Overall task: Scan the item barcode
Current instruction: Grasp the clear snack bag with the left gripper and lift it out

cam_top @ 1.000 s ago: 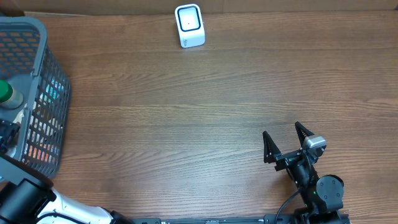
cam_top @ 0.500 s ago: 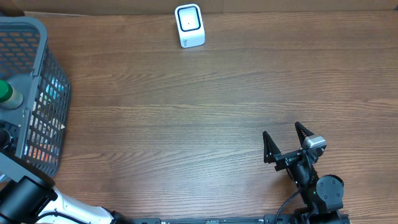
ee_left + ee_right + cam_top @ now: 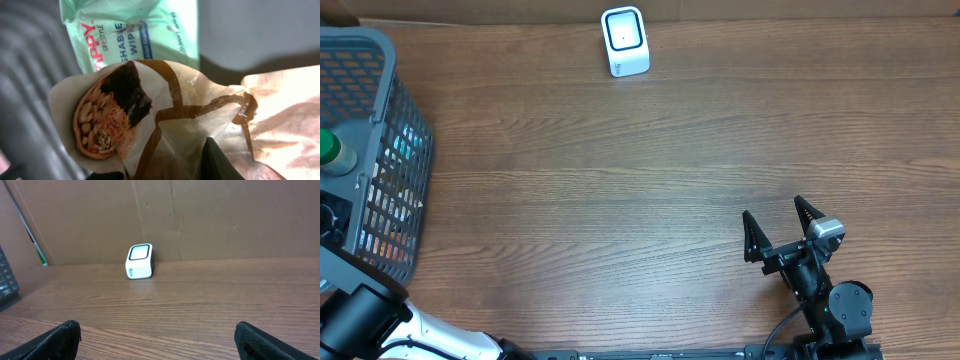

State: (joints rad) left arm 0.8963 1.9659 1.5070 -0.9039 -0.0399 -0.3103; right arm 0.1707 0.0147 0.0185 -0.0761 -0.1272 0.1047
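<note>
The item is a tan snack bag (image 3: 125, 110) printed with a bowl of mixed snacks, lying inside the grey basket (image 3: 382, 60) at the table's left end. My left gripper (image 3: 165, 167) reaches down into the basket, its two dark fingers pinching the bag's crinkled lower edge from both sides. In the overhead view part of that gripper shows inside the basket, at the left edge. The white barcode scanner (image 3: 625, 42) stands at the table's far edge, also seen as the scanner (image 3: 139, 261) in the right wrist view. My right gripper (image 3: 772, 210) rests open near the front right, holding nothing.
A green pack of wipes (image 3: 135, 30) lies next to the bag in the basket. A green-capped bottle (image 3: 328, 150) stands at the basket's left side. A cardboard wall (image 3: 200, 215) backs the wooden table (image 3: 620, 180).
My left gripper's jaws have closed in on the snack bag inside the basket. The right arm and the scanner have not moved.
</note>
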